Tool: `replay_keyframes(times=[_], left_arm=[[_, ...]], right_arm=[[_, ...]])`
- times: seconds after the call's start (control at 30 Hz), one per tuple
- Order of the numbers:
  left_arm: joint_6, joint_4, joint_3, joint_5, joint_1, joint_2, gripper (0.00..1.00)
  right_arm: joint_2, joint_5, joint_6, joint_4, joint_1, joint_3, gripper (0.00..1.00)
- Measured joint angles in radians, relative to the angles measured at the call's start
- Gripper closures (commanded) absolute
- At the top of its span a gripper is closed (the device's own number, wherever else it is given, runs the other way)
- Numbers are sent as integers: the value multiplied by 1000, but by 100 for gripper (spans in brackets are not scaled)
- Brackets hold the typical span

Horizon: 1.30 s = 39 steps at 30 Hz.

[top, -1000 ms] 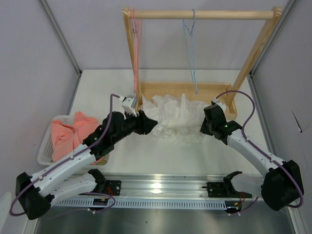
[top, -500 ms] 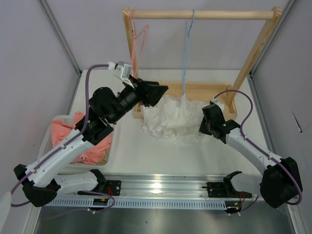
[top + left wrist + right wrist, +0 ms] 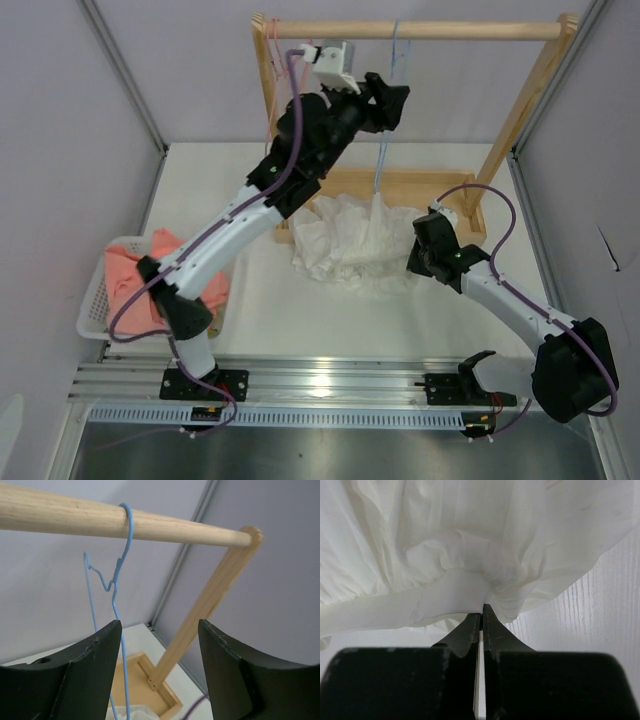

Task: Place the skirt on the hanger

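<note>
The white crinkled skirt (image 3: 350, 240) lies bunched on the table in front of the rack's base. My right gripper (image 3: 418, 262) is shut on its right edge; in the right wrist view the jaws (image 3: 482, 609) pinch a fold of the skirt (image 3: 470, 540). The light-blue hanger (image 3: 381, 150) hangs by its hook from the wooden rod (image 3: 450, 30). My left gripper (image 3: 397, 103) is raised beside the hook and stands open. In the left wrist view the hanger (image 3: 116, 585) runs down just inside the gap (image 3: 159, 625), close along the left finger, with nothing gripped.
A pink wire hanger (image 3: 273, 70) hangs at the rod's left end, partly behind my left arm. The rack's wooden base frame (image 3: 445, 185) lies behind the skirt. A white basket (image 3: 95, 300) with salmon-pink cloth (image 3: 135, 275) stands at the left. Walls close in on both sides.
My left arm has left the skirt's left side and risen from the table to the rod beside the blue hanger, its jaws opening wider. The skirt stayed in about the same place. The right arm has stayed put.
</note>
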<state>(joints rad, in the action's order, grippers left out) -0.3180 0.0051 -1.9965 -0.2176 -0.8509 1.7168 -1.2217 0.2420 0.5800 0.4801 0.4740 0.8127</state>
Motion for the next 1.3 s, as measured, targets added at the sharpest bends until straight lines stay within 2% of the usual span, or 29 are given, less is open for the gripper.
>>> replay_keyframes(times=[0.17, 0.27, 0.43, 0.47, 0.57, 0.73, 0.83, 0.93, 0.97, 1.07, 1.3], left_arm=[[70, -76, -284, -113, -13, 252, 31], [112, -64, -360, -178, -16, 337, 32], [173, -43, -360, -252, -16, 362, 41], [187, -32, -360, -256, -16, 364, 48], [217, -6, -360, -271, -14, 367, 53], [245, 33, -362, -278, -6, 372, 53], [251, 53, -362, -278, -1, 372, 60], [263, 68, -362, -277, 3, 372, 73], [265, 68, -362, -277, 5, 372, 83], [266, 69, -362, -266, 13, 372, 100], [267, 94, -362, -201, 40, 371, 99]], right_arm=[[-3, -5, 0, 0, 0, 0, 100], [-3, -5, 0, 1, 0, 0, 100], [-3, -8, -1, 1, 0, 0, 100], [-3, -8, -1, 1, 0, 0, 100], [-3, -11, -1, 1, 0, 0, 100], [-3, -16, -1, 1, 3, 0, 100], [-4, -16, -1, 1, 5, 0, 100], [-6, -16, -1, 1, 7, 0, 100], [-7, -16, -1, 1, 7, 0, 100], [-9, -16, -1, 1, 7, 0, 100], [-9, -16, -1, 1, 7, 0, 100]])
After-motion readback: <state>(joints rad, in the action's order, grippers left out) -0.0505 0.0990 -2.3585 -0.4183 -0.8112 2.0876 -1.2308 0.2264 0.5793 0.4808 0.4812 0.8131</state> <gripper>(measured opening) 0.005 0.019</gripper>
